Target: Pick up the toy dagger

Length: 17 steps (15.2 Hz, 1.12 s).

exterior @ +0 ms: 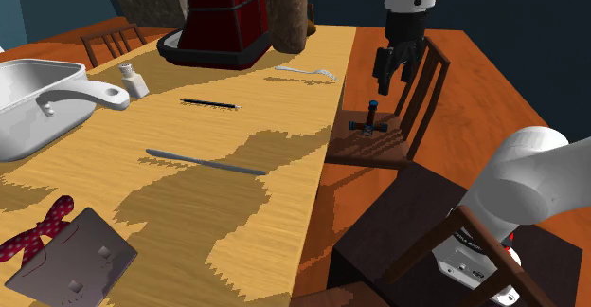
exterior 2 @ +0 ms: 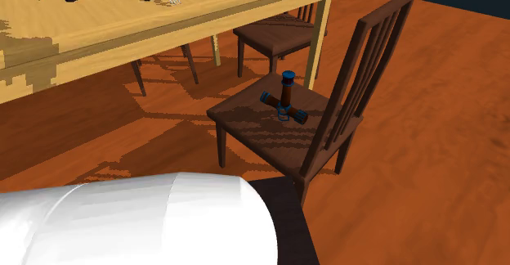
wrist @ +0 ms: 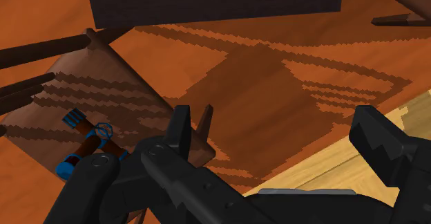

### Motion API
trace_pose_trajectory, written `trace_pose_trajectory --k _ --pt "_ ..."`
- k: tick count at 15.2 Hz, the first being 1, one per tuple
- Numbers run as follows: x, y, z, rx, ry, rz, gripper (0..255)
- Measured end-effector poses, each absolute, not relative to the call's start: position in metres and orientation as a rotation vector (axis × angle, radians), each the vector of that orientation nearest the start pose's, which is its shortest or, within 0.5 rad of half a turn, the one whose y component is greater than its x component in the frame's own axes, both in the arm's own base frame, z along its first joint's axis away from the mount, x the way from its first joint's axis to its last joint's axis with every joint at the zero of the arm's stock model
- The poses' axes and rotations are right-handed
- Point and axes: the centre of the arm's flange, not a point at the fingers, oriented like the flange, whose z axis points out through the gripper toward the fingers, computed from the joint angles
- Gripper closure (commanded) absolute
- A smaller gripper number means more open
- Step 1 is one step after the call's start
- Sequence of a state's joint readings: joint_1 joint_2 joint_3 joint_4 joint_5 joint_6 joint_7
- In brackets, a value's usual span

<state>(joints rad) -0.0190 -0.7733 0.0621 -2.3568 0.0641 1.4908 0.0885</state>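
While pincer (exterior: 392,76) hangs spread, dagger (exterior: 367,123) below, on chair (exterior: 371,151)

The dagger (exterior: 367,125), dark with blue ends, lies on the seat of a brown chair (exterior: 384,151) just beside the bench's (exterior: 284,163) right edge. The black hand (exterior: 392,76) hangs above it, near the chair's back and clear of the dagger. On the bench are a white pot (exterior: 38,101) at the left and a fork (exterior: 305,71) farther back.

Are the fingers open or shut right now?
Open. The two fingers stand well apart with nothing between them; the dagger sits on the chair, unheld.
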Motion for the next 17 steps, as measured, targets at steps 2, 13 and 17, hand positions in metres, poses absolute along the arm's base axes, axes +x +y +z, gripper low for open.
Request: trace_pose_trajectory --k 2,13,17 --pt "0.304 0.022 0.576 -3.121 0.100 0.146 0" --pt "0.361 -0.073 0.495 -3.122 0.136 0.096 0" --pt "0.383 -0.108 0.466 -3.123 0.149 0.075 0"
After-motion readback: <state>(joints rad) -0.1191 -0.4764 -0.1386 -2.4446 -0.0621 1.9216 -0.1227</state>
